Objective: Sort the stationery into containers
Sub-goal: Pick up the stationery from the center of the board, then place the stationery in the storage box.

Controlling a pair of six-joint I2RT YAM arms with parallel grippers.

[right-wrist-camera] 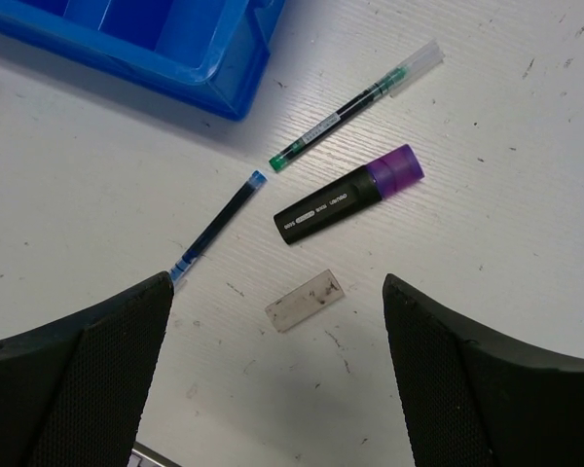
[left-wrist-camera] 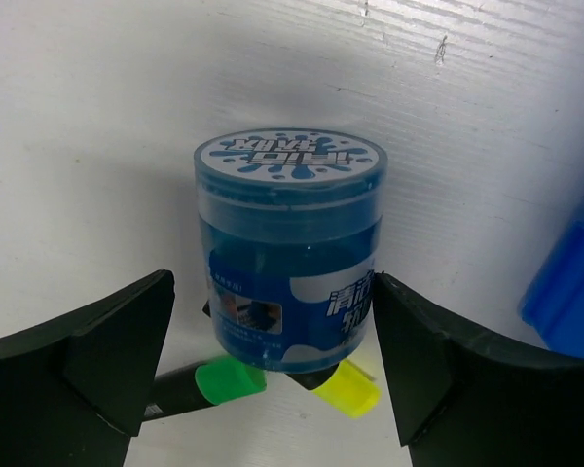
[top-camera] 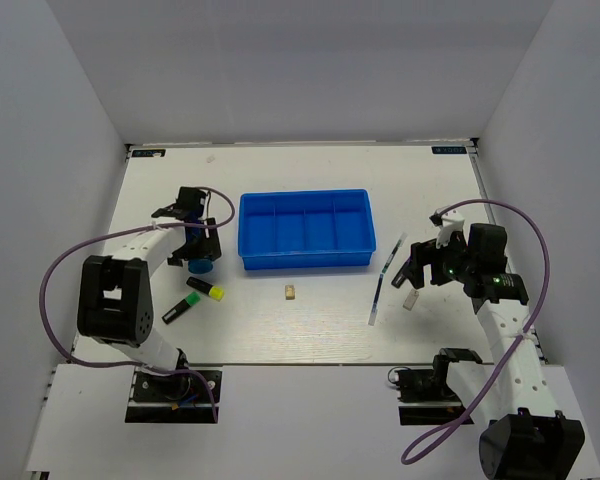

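My left pincer (left-wrist-camera: pixel 273 292) fills the lower corners of the left wrist view. Its black jaws are spread wide either side of the blue round plastic tub with a printed lid (left-wrist-camera: pixel 290 233) and grip nothing. The tub lies on its side at frame centre, with two dark markers with green and yellow caps (left-wrist-camera: pixel 229 379) poking out by its base. The blue rectangular divided plastic tray (left-wrist-camera: pixel 565 292) shows at the right edge. I judge this the grasping step. Next I must close squarely on the tub and lift it clear of the markers. My right pincer (right-wrist-camera: pixel 277 282) gapes empty above a pale grey flat block (right-wrist-camera: pixel 305 300).

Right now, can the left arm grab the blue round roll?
Probably yes. The left gripper is open with a finger on each side of the blue round roll, and nothing sits between them and it.
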